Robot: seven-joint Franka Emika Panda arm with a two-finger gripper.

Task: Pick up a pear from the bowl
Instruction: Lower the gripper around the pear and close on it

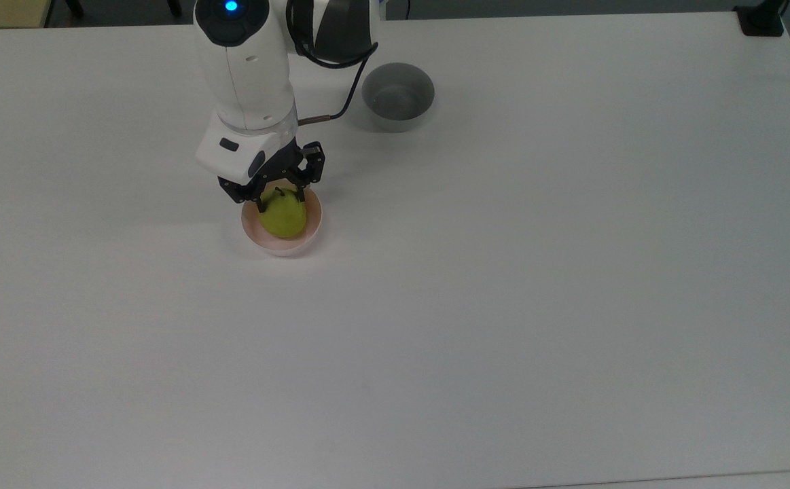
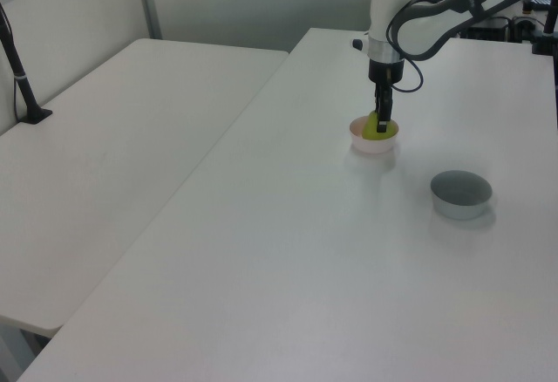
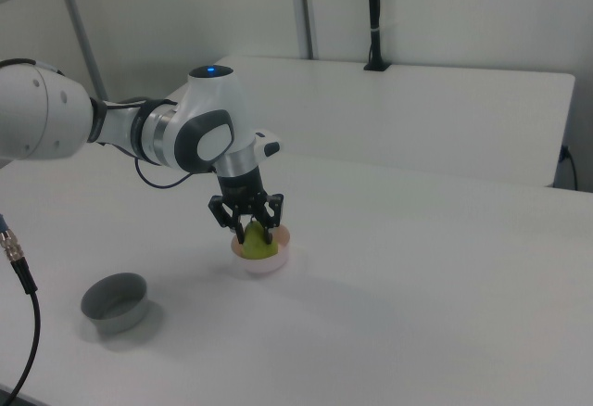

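Note:
The yellow-green pear (image 1: 284, 217) sits in the pale pink bowl (image 1: 279, 248) left of the table's middle in the top view. My gripper (image 1: 279, 199) has come straight down over it, and its black fingers press against both sides of the pear's upper part, around the dark stem. In the right view the gripper (image 3: 255, 233) clasps the pear (image 3: 258, 247), which still rests in the bowl (image 3: 264, 265). In the left view the gripper (image 2: 381, 125) hides much of the pear (image 2: 372, 127) inside the bowl (image 2: 359, 142).
A deeper grey bowl (image 1: 398, 95) stands apart on the white table (image 1: 503, 305), toward the top view's upper right of the pink bowl. A second white table (image 2: 122, 138) adjoins on the left view's left. A black post (image 3: 373, 17) stands at the back in the right view.

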